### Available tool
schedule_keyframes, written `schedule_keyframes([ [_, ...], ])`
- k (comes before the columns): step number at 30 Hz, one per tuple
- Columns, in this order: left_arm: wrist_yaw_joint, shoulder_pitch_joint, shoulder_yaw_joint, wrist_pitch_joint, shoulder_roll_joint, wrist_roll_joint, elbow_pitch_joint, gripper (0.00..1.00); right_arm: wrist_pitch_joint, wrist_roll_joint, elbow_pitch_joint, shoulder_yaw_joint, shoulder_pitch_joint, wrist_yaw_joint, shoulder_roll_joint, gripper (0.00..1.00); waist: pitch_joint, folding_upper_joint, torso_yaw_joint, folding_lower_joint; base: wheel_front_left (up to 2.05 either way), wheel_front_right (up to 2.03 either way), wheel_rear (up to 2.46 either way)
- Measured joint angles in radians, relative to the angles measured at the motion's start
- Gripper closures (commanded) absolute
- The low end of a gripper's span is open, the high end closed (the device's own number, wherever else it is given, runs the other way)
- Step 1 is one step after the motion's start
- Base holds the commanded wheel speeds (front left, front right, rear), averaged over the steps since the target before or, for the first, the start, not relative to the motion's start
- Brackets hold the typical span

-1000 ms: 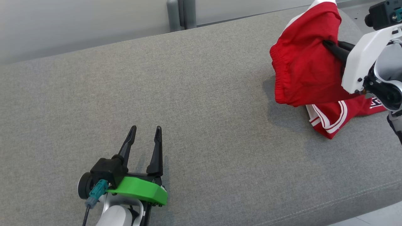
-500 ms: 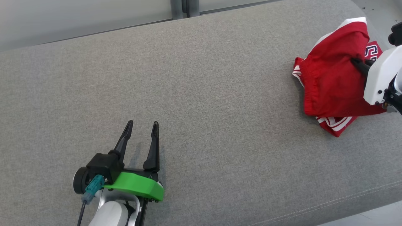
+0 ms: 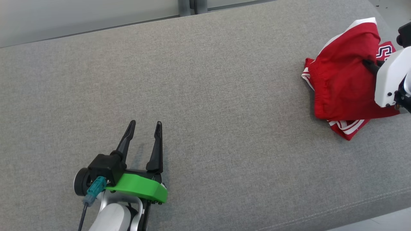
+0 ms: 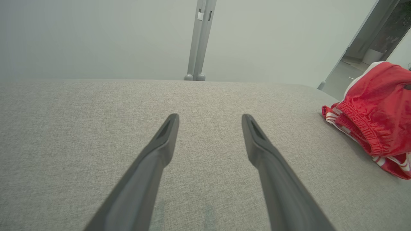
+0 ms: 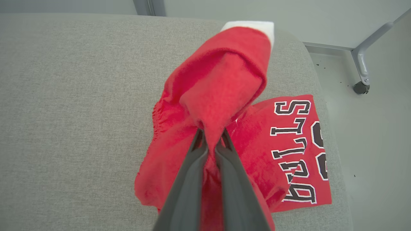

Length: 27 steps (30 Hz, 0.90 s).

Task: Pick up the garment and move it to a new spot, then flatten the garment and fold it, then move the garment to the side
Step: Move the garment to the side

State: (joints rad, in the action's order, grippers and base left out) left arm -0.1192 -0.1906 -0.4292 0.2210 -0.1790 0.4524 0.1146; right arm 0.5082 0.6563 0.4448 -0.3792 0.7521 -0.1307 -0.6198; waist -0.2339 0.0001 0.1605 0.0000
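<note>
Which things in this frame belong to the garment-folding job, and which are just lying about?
Part of the job:
red garment, bunched at the cushion's right end
right gripper, shut on a fold of it
left gripper, open, holding nothing
grey cushion, the work surface

Just there:
metal post behind the cushion
wheeled frame leg on the floor

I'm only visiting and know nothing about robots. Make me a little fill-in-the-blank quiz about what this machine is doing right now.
1. The right hand is pinched shut on a fold of the garment, which is ____ with white trim.
2. The left hand holds nothing and is ____, not shut.
3. The black letters on the garment spell ____.
4. The garment lies on a ____ padded surface.

Missing words: red; open; BULLS; grey.
</note>
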Motion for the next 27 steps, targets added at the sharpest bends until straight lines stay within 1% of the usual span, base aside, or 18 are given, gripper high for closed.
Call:
schedule_keyframes([
  [7, -0.004, -0.005, 0.001, 0.000, -0.005, 0.002, -0.007, 0.00, -0.006, -0.046, 0.062, -0.028, 0.015, 0.000, -0.057, 1.00, -0.016, 0.0000, -0.010, 0.0000, 0.00, 0.00, 0.00],
  [11, -0.004, -0.011, -0.001, -0.005, -0.014, 0.002, -0.013, 0.00, -0.038, -0.091, 0.115, -0.065, 0.029, 0.000, -0.092, 1.00, -0.032, 0.0000, -0.018, 0.0000, 0.00, 0.00, 0.00],
  [18, -0.006, -0.031, -0.010, -0.016, -0.022, -0.003, -0.024, 0.00, -0.104, -0.138, 0.220, -0.111, 0.073, 0.000, -0.097, 1.00, -0.059, 0.0000, -0.032, 0.0000, 0.00, 0.00, 0.00],
  [24, -0.009, -0.038, -0.020, -0.019, -0.025, -0.007, -0.028, 0.00, -0.200, -0.217, 0.316, -0.144, 0.116, 0.000, -0.095, 1.00, -0.078, 0.0000, -0.052, 0.0000, 0.00, 0.00, 0.00],
  [25, -0.009, -0.038, -0.021, -0.023, -0.025, -0.007, -0.029, 0.00, -0.213, -0.231, 0.333, -0.148, 0.122, 0.000, -0.094, 0.97, -0.080, 0.0000, -0.055, 0.0000, 0.00, 0.00, 0.00],
  [26, -0.010, -0.038, -0.021, -0.025, -0.026, -0.007, -0.029, 0.00, -0.224, -0.240, 0.351, -0.152, 0.127, 0.000, -0.091, 0.75, -0.081, 0.0000, -0.058, 0.0000, 0.00, 0.00, 0.00],
  [27, -0.010, -0.039, -0.023, -0.025, -0.026, -0.007, -0.029, 0.00, -0.234, -0.249, 0.370, -0.156, 0.133, 0.000, -0.088, 0.55, -0.082, 0.0000, -0.060, 0.0000, 0.00, 0.00, 0.00],
])
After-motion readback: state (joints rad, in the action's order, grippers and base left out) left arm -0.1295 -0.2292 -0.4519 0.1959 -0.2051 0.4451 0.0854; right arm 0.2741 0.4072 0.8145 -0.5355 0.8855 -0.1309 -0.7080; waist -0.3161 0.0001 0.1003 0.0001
